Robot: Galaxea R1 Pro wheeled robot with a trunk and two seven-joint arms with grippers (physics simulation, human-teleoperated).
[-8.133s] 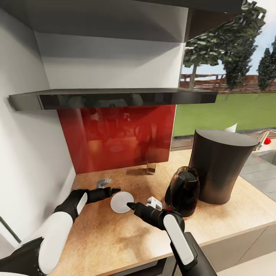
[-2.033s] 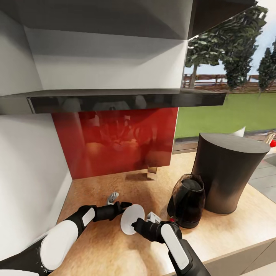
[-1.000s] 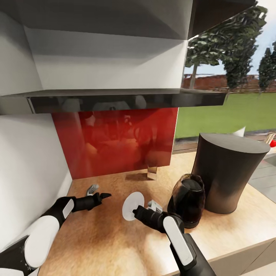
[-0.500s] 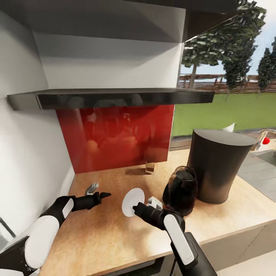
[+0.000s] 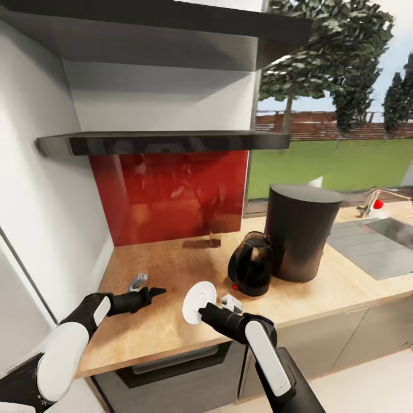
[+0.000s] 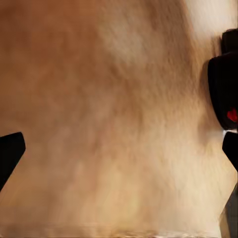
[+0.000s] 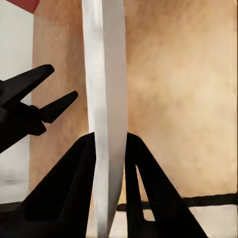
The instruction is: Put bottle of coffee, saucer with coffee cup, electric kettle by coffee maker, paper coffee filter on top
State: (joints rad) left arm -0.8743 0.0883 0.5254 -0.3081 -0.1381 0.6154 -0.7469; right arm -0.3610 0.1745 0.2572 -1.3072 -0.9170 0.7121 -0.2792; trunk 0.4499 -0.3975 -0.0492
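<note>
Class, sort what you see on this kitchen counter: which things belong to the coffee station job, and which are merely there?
Job things:
saucer, held by right gripper
coffee maker
electric kettle
countertop

Merely there:
sink
tap
red backsplash

A red backsplash (image 5: 172, 195) stands far behind the counter, a black shelf (image 5: 166, 141) above it; sink (image 5: 396, 229) and faucet (image 5: 370, 202) far right.

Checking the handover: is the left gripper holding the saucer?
No. In the head view the left gripper is apart from the saucer, which the right gripper clamps by its edge.
</note>
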